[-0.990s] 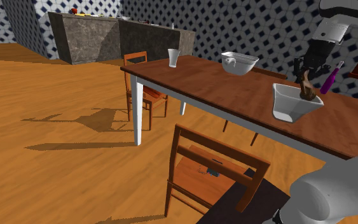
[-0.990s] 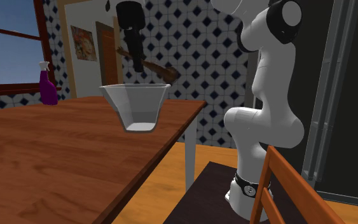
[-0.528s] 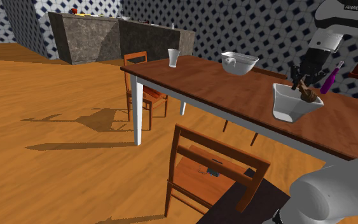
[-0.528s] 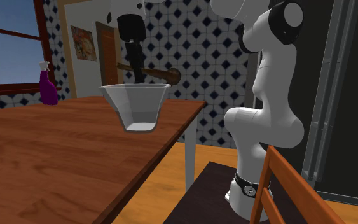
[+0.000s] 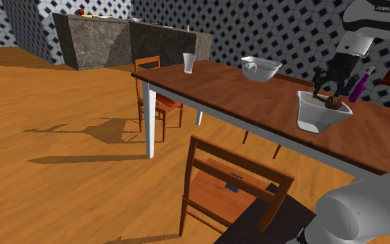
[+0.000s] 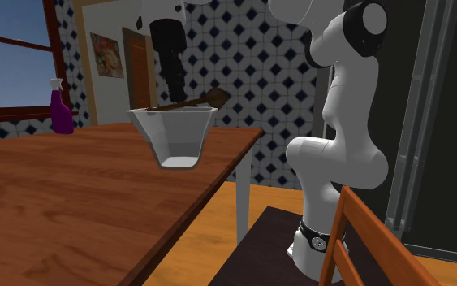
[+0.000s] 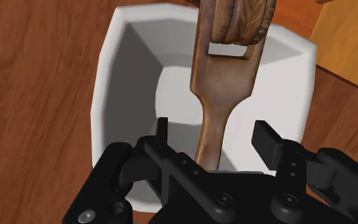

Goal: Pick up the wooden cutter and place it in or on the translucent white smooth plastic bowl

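The white bowl stands on the brown table near its edge. A brown wooden cutter lies across the bowl's rim, its round wheel end past the rim on the arm's side. My black gripper hangs just above it, open. In the wrist view the fingers stand apart on either side of the cutter's handle and do not touch it; the bowl's wall lies below. From the second exterior view the gripper is straight over the bowl.
A purple spray bottle stands just behind the bowl. Further along the table are a white spouted dish and a white cup. One wooden chair is in front of the table, another at its far end.
The gripper has opened and let go of the cutter. The cutter dropped from a tilted hold to lying flat across the bowl's rim.
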### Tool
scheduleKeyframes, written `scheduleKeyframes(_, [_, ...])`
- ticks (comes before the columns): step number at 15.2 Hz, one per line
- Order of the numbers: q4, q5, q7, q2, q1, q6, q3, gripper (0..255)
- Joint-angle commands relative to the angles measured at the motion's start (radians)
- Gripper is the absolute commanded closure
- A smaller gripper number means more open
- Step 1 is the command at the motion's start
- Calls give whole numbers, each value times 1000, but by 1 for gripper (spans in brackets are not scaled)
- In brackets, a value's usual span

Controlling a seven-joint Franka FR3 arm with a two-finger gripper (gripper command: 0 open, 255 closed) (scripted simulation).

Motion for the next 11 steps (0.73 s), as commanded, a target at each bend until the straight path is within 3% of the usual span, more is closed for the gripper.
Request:
scheduleKeyframes(1, [0,0,0,0,0,0,0,0])
scheduleKeyframes(4, [0,0,0,0,0,0,0,0])
scheduleKeyframes(8, [201,23,-25,78,11,-128,-18,0])
scheduleKeyframes(11, [201,23,-25,78,11,-128,-18,0])
